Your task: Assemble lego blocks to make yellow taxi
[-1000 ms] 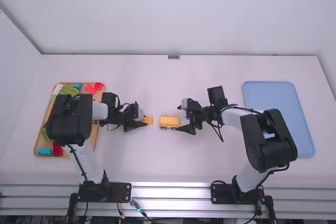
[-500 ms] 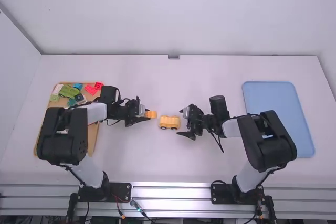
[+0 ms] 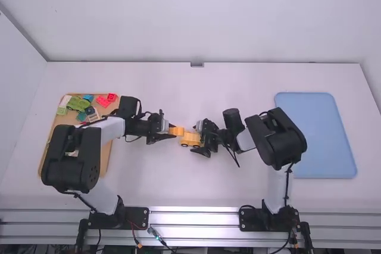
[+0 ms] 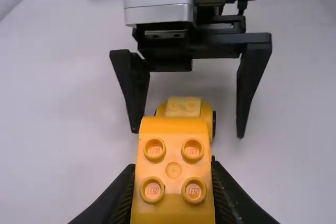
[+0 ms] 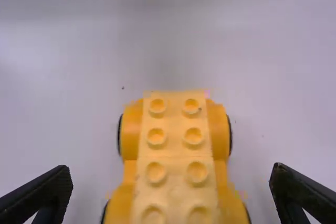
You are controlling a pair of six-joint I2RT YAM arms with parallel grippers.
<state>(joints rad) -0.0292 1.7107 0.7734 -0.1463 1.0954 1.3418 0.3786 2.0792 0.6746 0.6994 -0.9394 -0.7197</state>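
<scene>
— Right hand has come in leftward to the car's end; left hand has edged nearer from the other side. Car hardly shifted. What's held?

— Left: fingers pinching a yellow-orange studded plastic block. Right: fingers wide, either side of the yellow plastic car with dark wheels, not gripping. Car upright on the white table, between the arms.

— Block on it?

— No, apart in the right wrist view. Height above the studs is hard to judge from above, so I'd not swear to clearance.

— Risks?

— Wheels, first: if the right hand closes unevenly, one finger lands early and the car rolls or slews. Then the studs miss. Lowering the block tilted could seat one edge only; pressing on an unbraced car could tip it or twist the block in its grip.
</scene>
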